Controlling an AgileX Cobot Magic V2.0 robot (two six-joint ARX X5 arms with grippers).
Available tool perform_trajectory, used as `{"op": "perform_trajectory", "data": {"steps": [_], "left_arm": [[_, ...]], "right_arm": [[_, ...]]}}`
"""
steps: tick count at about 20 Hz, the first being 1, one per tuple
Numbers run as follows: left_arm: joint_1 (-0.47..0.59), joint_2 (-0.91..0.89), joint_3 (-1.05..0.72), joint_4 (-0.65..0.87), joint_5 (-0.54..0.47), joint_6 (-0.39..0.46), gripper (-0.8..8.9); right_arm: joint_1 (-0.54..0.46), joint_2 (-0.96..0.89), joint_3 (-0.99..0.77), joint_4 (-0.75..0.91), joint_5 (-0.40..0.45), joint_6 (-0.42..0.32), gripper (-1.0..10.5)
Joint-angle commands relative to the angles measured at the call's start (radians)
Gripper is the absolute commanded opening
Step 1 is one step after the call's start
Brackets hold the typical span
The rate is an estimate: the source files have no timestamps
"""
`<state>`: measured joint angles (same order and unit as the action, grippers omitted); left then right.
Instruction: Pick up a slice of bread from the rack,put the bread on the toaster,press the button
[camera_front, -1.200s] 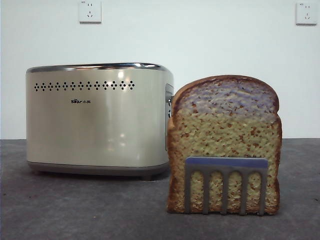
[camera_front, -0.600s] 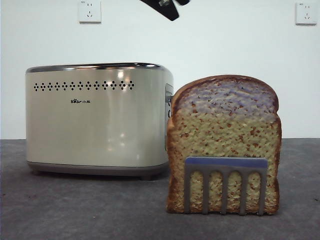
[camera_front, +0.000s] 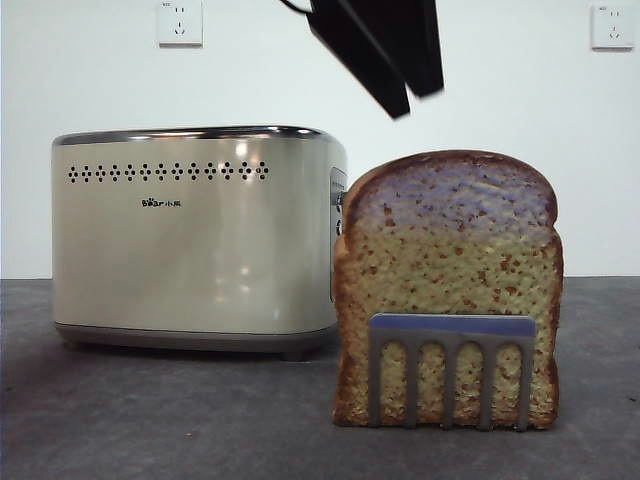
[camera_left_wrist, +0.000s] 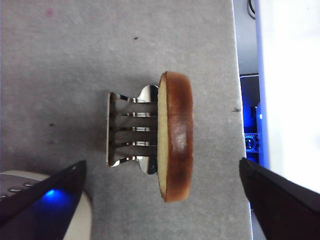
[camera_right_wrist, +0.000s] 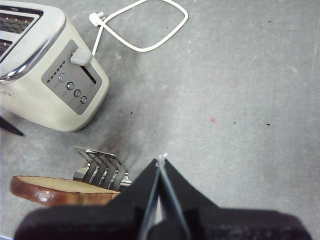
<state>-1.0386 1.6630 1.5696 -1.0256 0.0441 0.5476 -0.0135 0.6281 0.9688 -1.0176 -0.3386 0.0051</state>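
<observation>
Golden-tan crumb fills the front view: the slice of bread (camera_front: 447, 290) is stood upright in the rack (camera_front: 452, 368), just beside the toaster (camera_front: 198, 235), on the grey desk (camera_front: 160, 420). A dark gripper (camera_front: 400, 95) is seen above the slice's domed top, apart from it (which arm this is must be read from the wrist views).

In the left wrist view, the slice (camera_left_wrist: 176, 136) is seen edge-on from above, its long axis crossing between the left gripper (camera_left_wrist: 165, 200) jaws, which are spread wide with nothing held. This arm is judged the nearer, and a straight descent should straddle the crust.

In the right wrist view, the right gripper (camera_right_wrist: 160, 161) is clenched empty, off to the side of the rack (camera_right_wrist: 100, 167), and the button (camera_right_wrist: 81, 57) is seen unpressed.
</observation>
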Motion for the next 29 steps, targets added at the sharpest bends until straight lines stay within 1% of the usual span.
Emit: {"op": "perform_trajectory", "data": {"steps": [1,4,5,7,9,11,13,16,18,19,23,26,29], "left_arm": [[-0.007,0.037,-0.004,0.018,0.008,-0.027,6.56],[-0.008,0.079,-0.004,0.024,0.008,-0.027,6.51],[-0.008,0.094,-0.004,0.023,0.008,-0.027,5.88],[-0.010,0.121,-0.004,0.025,0.008,-0.027,4.15],[-0.010,0.132,-0.004,0.025,0.008,-0.027,3.14],[-0.010,0.132,-0.004,0.025,0.008,-0.027,1.81],[-0.011,0.132,-0.004,0.023,0.008,-0.026,1.16],[-0.012,0.132,-0.004,0.024,0.008,-0.020,1.13],[-0.012,0.132,-0.004,0.023,0.008,-0.020,0.15],[-0.012,0.132,-0.004,0.023,0.008,-0.020,-0.12],[-0.012,0.124,-0.003,0.022,0.008,-0.016,-0.09],[-0.012,0.098,-0.003,0.021,0.006,0.004,-0.09],[-0.012,0.053,-0.003,0.021,-0.032,0.010,-0.09]], "right_arm": [[0.000,-0.002,0.003,0.001,-0.002,-0.011,0.0],[0.000,-0.002,0.003,0.000,-0.002,-0.011,0.0],[0.000,-0.002,0.003,0.000,-0.002,-0.011,0.0],[0.000,-0.002,0.003,-0.001,-0.002,-0.011,0.0],[0.000,-0.002,0.003,-0.001,-0.002,-0.011,0.0],[0.000,-0.002,0.003,-0.001,-0.002,-0.011,0.0],[0.000,0.002,0.003,0.000,-0.002,-0.011,0.0],[0.000,0.011,0.003,-0.002,-0.002,-0.010,0.0],[0.000,0.019,0.003,-0.002,-0.002,-0.010,0.0],[0.000,0.023,0.003,-0.002,-0.002,-0.010,0.0],[0.000,0.025,0.003,-0.002,-0.002,-0.011,0.0],[0.000,0.025,0.003,-0.002,-0.002,-0.011,0.0],[0.000,0.025,0.003,-0.004,-0.002,-0.011,0.0]]}}
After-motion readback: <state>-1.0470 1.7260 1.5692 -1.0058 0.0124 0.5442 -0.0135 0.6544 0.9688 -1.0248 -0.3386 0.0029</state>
